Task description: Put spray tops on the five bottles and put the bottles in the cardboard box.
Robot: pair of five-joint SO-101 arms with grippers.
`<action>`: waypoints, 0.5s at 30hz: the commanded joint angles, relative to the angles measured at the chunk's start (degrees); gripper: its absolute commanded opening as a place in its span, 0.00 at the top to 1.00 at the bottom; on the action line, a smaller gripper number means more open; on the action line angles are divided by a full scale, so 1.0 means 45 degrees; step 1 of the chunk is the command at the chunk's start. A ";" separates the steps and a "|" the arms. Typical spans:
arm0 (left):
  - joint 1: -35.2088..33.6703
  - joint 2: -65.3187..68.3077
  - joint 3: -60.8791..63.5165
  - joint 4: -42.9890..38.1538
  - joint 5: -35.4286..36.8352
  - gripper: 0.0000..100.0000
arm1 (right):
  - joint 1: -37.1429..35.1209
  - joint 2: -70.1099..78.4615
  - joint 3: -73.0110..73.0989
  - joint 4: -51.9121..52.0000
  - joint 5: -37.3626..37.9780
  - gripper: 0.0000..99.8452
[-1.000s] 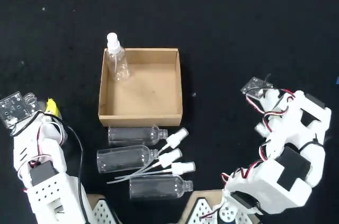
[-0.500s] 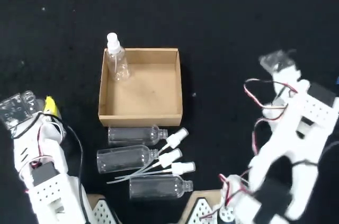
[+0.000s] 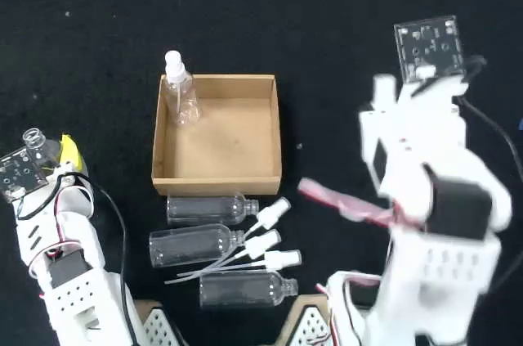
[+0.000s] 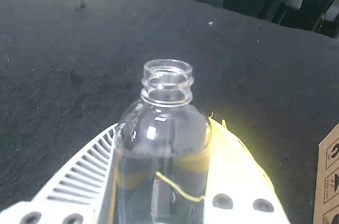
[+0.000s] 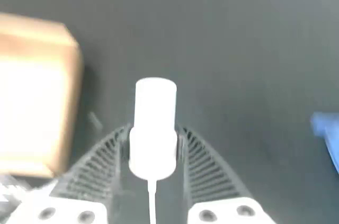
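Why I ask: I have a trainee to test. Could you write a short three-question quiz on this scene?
1. True or false: the bottle in the left gripper is already capped.
2. What does the right gripper hold? A) a spray top B) a bottle C) nothing
3. How many bottles lie on the table outside the cardboard box?

Key: 1 false; 2 A; 3 three.
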State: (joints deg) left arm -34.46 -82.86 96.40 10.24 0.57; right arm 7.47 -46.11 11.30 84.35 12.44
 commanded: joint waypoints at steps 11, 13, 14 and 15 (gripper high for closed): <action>-0.0088 -0.0234 0.0322 -0.2286 0.0020 0.97 | -0.7873 -0.1182 -0.2842 -0.3145 -0.2286 0.99; 0.0010 -0.0234 0.0322 -0.3048 0.0039 0.97 | -0.8381 -0.1162 -0.2842 -0.3985 -0.2286 0.99; 0.0010 -0.0234 0.0322 -0.3380 0.0039 0.97 | -0.8635 -0.1182 -0.2842 -0.4376 -0.2286 0.99; 0.0010 -0.0234 0.0322 -0.3692 0.0039 0.97 | -0.8869 -0.1221 -0.2842 -0.4747 -0.2286 0.99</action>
State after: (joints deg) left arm -34.46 -82.86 96.48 -0.13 0.57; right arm -27.78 -50.59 1.45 70.73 2.59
